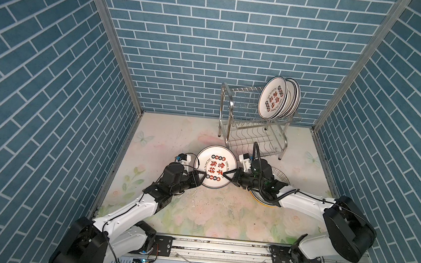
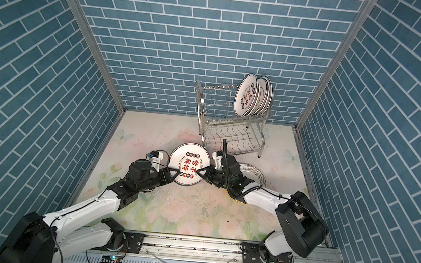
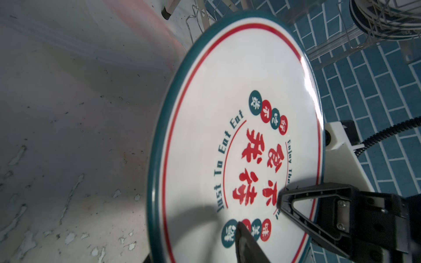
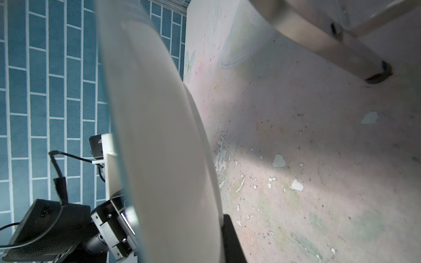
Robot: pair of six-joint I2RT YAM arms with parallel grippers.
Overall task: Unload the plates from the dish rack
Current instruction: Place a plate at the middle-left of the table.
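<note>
Black and white, the left arm reaches in from the near left, and the left gripper (image 1: 204, 175) (image 2: 175, 173) straddles the left rim of a lettered plate (image 1: 215, 167) (image 2: 189, 164). One finger (image 3: 246, 246) lies over the printed face; its partner is mostly hidden behind the plate, and these jaws have not yet clamped.

The lettered plate is round, white with a green rim, a red ring and red characters. It is held above the floral table (image 1: 196, 215) near the middle, printed face turned up toward the overhead camera, and being round it has no long axis.

On its right rim the right gripper (image 1: 226, 176) (image 2: 198, 173) is pinched closed on the plate, one triangular finger (image 3: 296, 200) pressed to the face.

Under the right arm a striped plate (image 1: 281, 176) (image 2: 254, 173) lies flat on the table, topping a low pile.

Behind, toward the back right, the steel dish rack (image 1: 250, 138) (image 2: 226, 136) stands near the blue brick wall. On its upper tier the racked plates (image 1: 273, 97) (image 2: 247, 95) stand on edge, leaning, faces toward the left.

Only the left wrist view shows the English lettering up close. Only the right wrist view shows the plate's plain white underside (image 4: 159, 136).
</note>
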